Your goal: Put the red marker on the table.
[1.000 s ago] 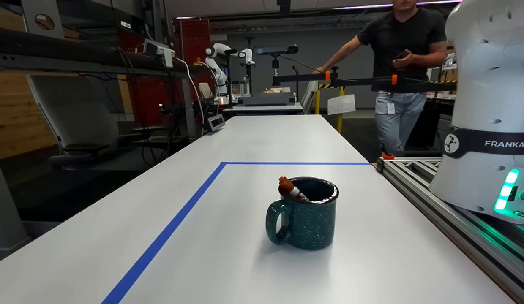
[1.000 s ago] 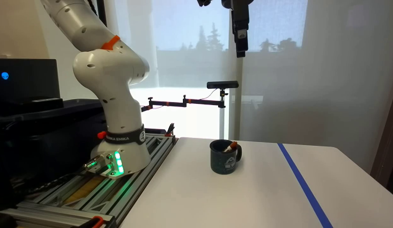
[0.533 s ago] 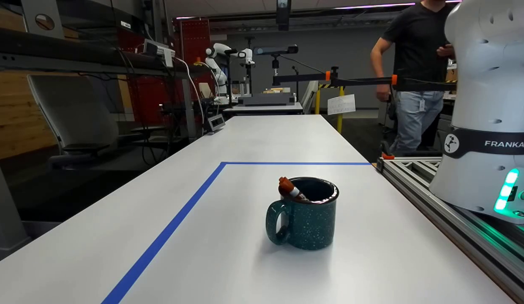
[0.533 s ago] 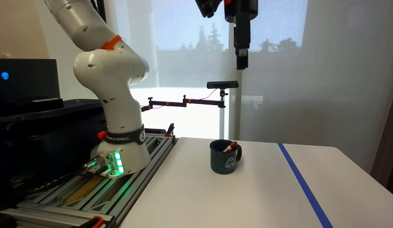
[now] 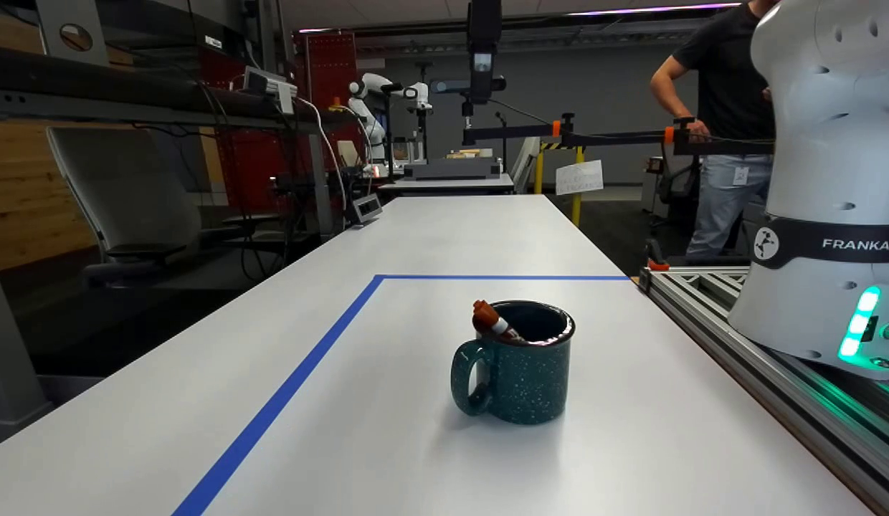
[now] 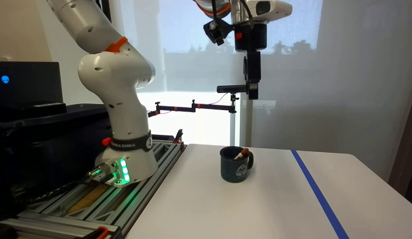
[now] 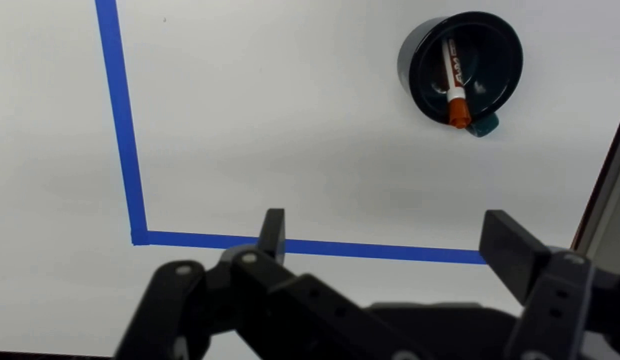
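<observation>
The red marker (image 7: 455, 85) leans inside the dark teal mug (image 7: 495, 55), its reddish-brown cap sticking out over the rim by the handle. The marker shows in both exterior views (image 5: 492, 320) (image 6: 242, 153); its lower part is hidden inside the mug (image 5: 527, 383) (image 6: 233, 172) there. The mug stands upright on the white table (image 5: 373, 444) (image 6: 275, 205) (image 7: 265, 110). My gripper (image 7: 382, 225) is open and empty, its two fingers wide apart. It points down, well above the table, and the mug lies toward the upper right of the wrist view. In an exterior view the gripper (image 6: 252, 94) hangs high above the mug.
Blue tape (image 7: 122, 110) (image 5: 294, 387) marks lines on the table. A camera on a black arm (image 6: 233, 89) stands behind the table. The metal rail bench (image 6: 159, 186) with the robot base runs along a table edge. A person (image 5: 731, 107) stands beyond the base.
My gripper has come down toward the table, clearly lower in both exterior views. The mug and marker have not moved. The person in the background has shifted to the right.
</observation>
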Controlling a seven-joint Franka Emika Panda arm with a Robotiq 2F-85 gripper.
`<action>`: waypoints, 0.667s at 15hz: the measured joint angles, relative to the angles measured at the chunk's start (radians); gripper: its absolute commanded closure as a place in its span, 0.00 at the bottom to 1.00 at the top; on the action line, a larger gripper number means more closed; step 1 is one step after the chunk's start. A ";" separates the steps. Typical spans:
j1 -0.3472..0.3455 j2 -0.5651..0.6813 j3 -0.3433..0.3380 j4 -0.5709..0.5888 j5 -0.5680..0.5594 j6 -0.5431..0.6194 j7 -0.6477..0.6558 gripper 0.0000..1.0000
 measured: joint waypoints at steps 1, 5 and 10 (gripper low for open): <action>0.006 0.000 0.000 -0.022 0.000 0.022 -0.009 0.00; 0.028 0.002 -0.001 -0.106 0.000 0.116 -0.047 0.00; 0.057 0.028 -0.001 -0.103 0.003 0.184 -0.077 0.00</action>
